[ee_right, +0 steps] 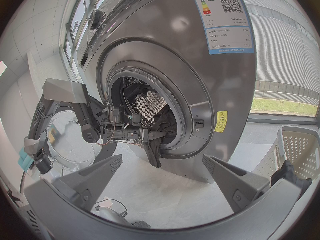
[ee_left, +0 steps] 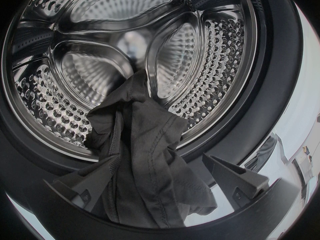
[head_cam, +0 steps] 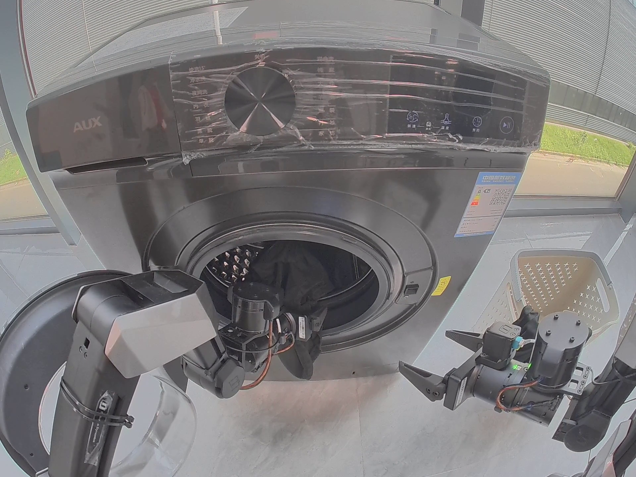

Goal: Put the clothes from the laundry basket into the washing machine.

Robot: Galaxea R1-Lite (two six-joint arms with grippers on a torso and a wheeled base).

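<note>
- Plainly, the black knit garment is only half delivered. Its upper folds lie inside the perforated steel drum, while the rest hangs over the lower rim of the opening of the grey front-loading washing machine, down toward the floor.
- Left claw sits at that lower rim with its fingers spread wide and the cloth lying loose between them; that reads as a release, not a grip.
- Because the hanging tail would foul the round glass door, swung fully open at the machine's left edge, I judge the garment needs a push deeper into the drum.
- Right claw hovers over the floor, wide and carrying nothing, beside the cream perforated plastic laundry basket near the machine's right front corner — likely poised for the dark clothing that lies at the basket's near rim.
</note>
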